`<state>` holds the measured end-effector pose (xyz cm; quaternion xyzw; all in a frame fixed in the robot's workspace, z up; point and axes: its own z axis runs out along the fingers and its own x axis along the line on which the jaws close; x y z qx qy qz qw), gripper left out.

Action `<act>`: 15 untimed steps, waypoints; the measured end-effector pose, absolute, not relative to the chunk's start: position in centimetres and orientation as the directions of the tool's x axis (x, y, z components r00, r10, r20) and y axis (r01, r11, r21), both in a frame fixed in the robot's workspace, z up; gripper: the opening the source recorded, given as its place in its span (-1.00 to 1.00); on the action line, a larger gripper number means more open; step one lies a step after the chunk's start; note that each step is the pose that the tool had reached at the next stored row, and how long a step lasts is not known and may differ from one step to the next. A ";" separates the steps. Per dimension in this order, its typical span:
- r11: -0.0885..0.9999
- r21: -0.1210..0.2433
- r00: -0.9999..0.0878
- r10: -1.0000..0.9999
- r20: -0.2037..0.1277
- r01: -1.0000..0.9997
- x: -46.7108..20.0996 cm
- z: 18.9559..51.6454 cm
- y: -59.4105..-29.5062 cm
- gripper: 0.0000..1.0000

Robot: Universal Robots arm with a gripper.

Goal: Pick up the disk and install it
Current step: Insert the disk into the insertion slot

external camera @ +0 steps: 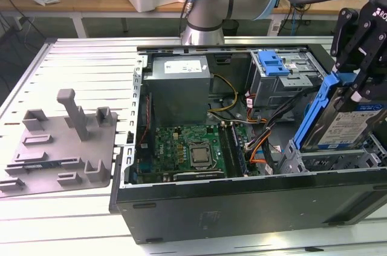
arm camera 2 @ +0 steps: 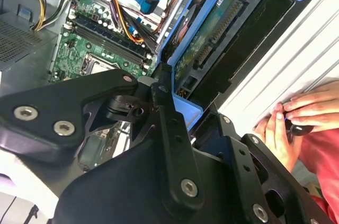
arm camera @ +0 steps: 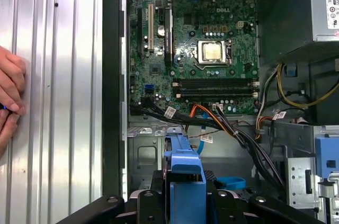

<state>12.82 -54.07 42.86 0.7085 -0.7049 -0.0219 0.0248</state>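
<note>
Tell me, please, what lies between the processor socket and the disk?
In the exterior view, the memory slots and a bundle of cables lie between the socket and the disk.

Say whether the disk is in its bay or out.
Out: the disk hangs tilted above the bay, gripped by the tool.

Robotics laboratory work cell. A slotted aluminium bench (external camera: 78,62) carries an open desktop computer case (external camera: 242,201) and, near its edge at the exterior view's left, a grey moulded fixture (external camera: 60,141). A robot arm (external camera: 207,2) rises at the far edge, with wooden worktables (external camera: 72,5) behind.
</note>
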 end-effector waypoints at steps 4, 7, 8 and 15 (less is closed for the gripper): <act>-0.005 0.066 0.005 -1.000 0.004 -0.998 12.8 42.7 -54.1 -0.26; -0.005 0.066 0.006 -1.000 0.004 -0.998 12.8 42.5 -54.1 -0.26; -0.005 0.066 0.006 -1.000 0.004 -0.998 12.8 42.4 -54.1 -0.26; -0.006 0.066 0.006 -1.000 0.004 -0.998 12.8 42.1 -54.1 -0.26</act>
